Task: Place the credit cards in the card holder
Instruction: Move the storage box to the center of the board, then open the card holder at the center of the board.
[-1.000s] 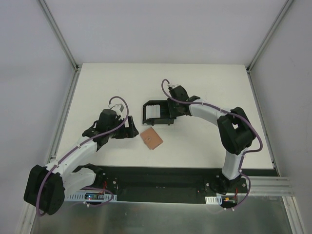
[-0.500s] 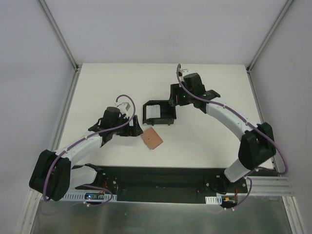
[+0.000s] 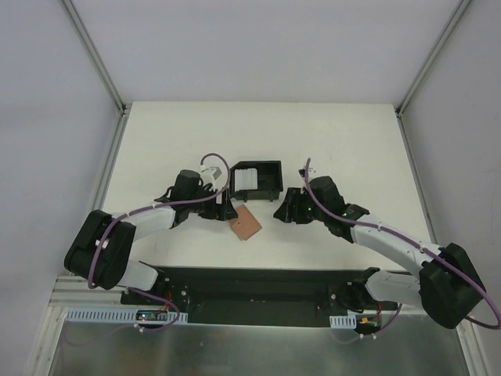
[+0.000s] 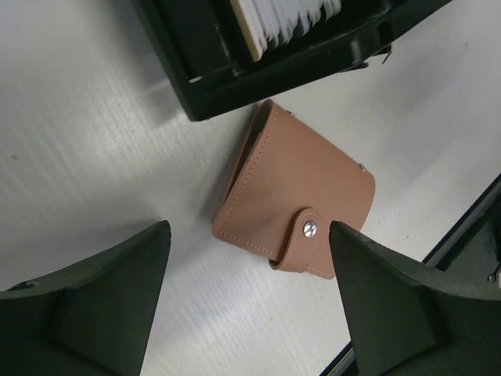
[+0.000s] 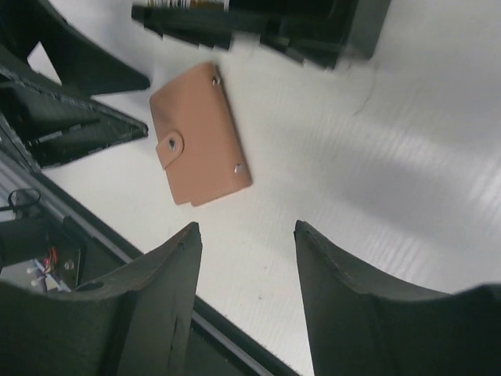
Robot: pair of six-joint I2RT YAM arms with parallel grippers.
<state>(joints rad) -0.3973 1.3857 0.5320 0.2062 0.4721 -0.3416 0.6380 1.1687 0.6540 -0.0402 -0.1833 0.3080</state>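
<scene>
Jaws: left gripper (image 3: 222, 208) spread wide, nothing between. Right gripper (image 3: 283, 211) parted to a middling gap, also empty. Both sit low over the table (image 3: 156, 141), flanking the card holder (image 3: 245, 224), left one near it, right one a little further off.

Card holder: tan leather, lying flat, folded closed, snap tab (image 4: 311, 228) fastened on top. One corner just beside the near wall of the black box (image 3: 258, 180); touching or not, cannot tell.

Credit cards: pale thin edges stand in a row inside the box (image 4: 282, 17). I take these for the cards. None out on the table, none in the holder as far as shows.

Step in hand, as I judge it: get the holder open.

- Pin the body with one gripper, pressing down away from the tab.
- Work a fingertip of the other under the tab's free end and lift off the stud. Pulling sideways would likely just drag the holder.
- Leather is light and will skate on the smooth table, so press first, then lift.
- Keep clear of the box wall, or nudge the holder away for room.
</scene>
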